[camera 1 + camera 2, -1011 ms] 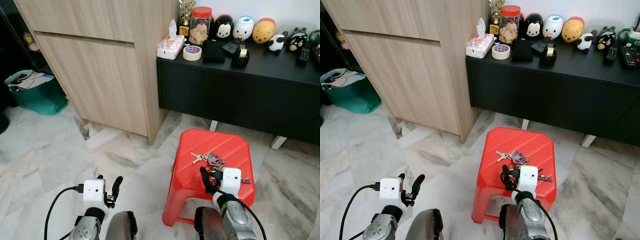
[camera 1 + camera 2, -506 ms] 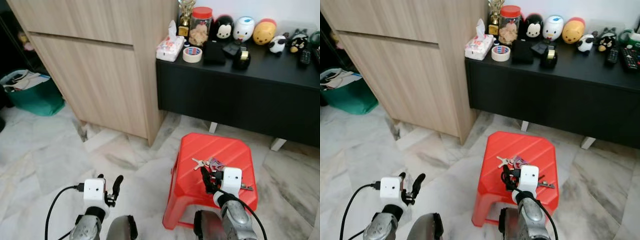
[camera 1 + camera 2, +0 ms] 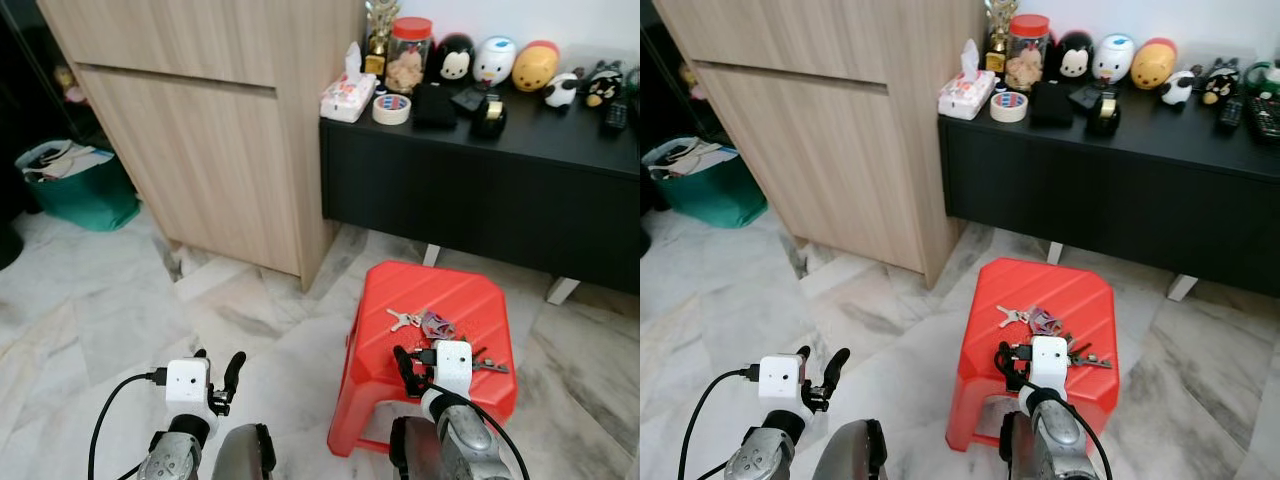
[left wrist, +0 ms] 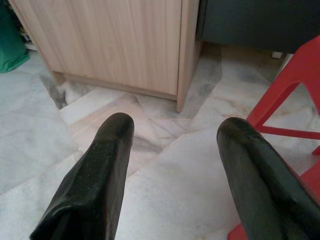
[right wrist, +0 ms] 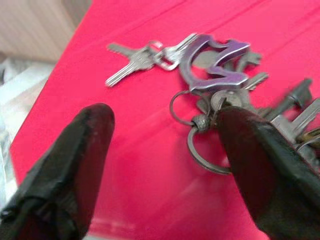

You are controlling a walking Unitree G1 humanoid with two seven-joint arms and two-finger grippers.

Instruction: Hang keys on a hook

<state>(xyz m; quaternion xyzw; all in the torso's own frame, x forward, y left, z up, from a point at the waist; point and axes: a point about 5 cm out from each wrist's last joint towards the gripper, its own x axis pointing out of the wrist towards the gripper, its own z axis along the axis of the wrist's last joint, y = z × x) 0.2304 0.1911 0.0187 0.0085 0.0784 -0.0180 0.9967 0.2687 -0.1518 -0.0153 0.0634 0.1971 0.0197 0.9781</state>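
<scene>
Right wrist view: keys (image 5: 215,85) lay on the red stool (image 5: 150,165).
My right gripper (image 5: 160,150) was spread wide just over them, one finger touching a ring. My left gripper (image 4: 175,145) hung open above the floor (image 4: 165,185).

The keys (image 3: 432,325) lie on the stool (image 3: 385,350), which stands on the floor just before the sideboard (image 3: 480,190). A wooden cabinet (image 3: 210,130) stands left of the sideboard, a bin (image 3: 75,190) at far left. Tissue box (image 3: 346,95), tape roll (image 3: 391,108), jar (image 3: 408,55) and figurines (image 3: 497,60) sit on the sideboard.
</scene>
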